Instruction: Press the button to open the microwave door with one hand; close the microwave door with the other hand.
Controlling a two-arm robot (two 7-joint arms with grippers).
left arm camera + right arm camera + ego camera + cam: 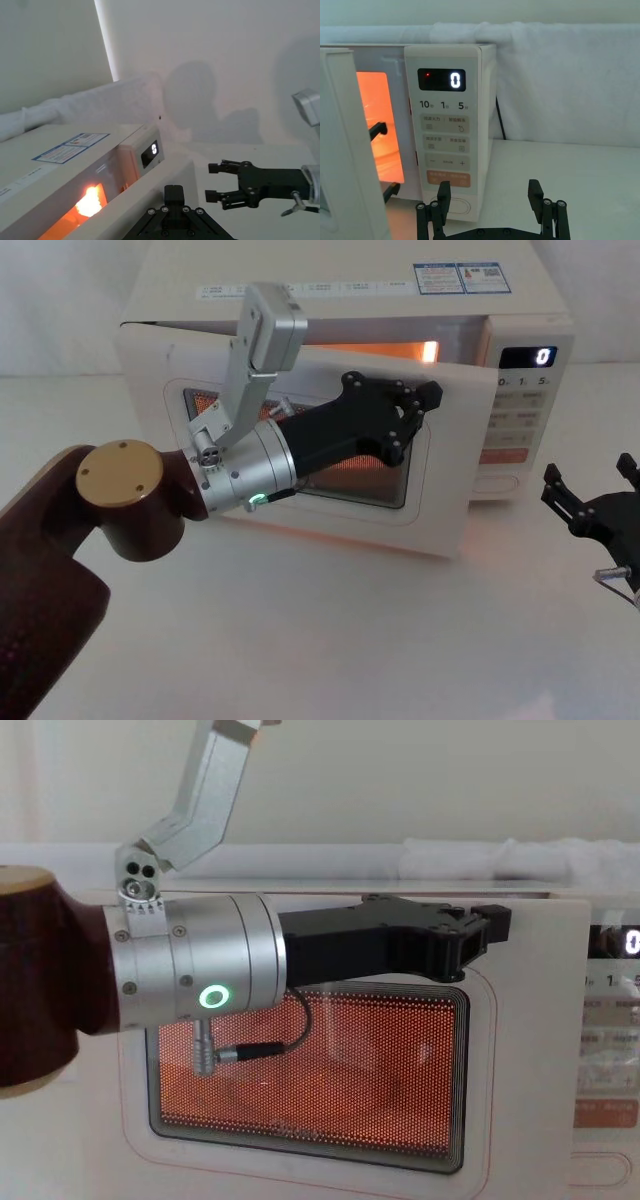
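At the door (300,490): I'm pushing it shut with the left gripper (405,405), fingers look together.
Right gripper (590,502) is idling spread by the button (455,206); fingertips slipping past the door's free edge is the risk.

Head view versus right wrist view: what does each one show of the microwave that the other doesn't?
The head view alone shows the left gripper against the front of the half-open microwave door, near its free edge, and the label stickers on the microwave's top. The right wrist view alone shows the wide button close up, just beyond the open right gripper, and a black cord behind the microwave. Both show the lit display reading 0, the keypad and the orange glow inside.
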